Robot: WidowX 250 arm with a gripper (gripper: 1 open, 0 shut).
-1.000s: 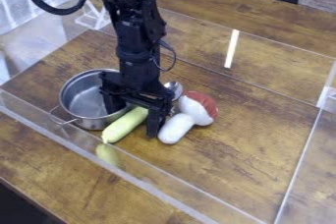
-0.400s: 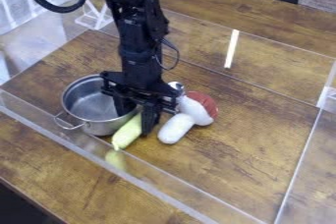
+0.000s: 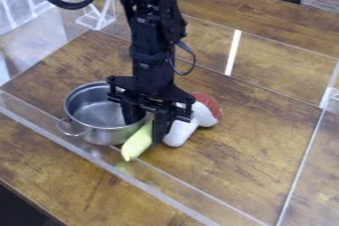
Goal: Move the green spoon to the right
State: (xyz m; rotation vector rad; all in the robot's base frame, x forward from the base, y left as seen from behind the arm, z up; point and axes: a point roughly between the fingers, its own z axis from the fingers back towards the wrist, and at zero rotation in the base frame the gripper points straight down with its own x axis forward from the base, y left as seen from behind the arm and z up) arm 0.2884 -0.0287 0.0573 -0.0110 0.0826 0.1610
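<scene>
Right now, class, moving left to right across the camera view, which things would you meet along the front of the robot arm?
Steel pot, green spoon, white mushroom with red-brown cap.

Illumination: moderate, warm tone on wooden bench [image 3: 259, 161]. Bright highlights on rim of steel pot [image 3: 93, 111]. Pale glare at bench's far left corner. Black arm [image 3: 149, 32] and gripper [image 3: 149, 101] underexposed; surface detail merges into dark. Resolution: low. Fine edges soft, small parts around fingertips indistinct. Light source: outside view, position not determinable.
</scene>
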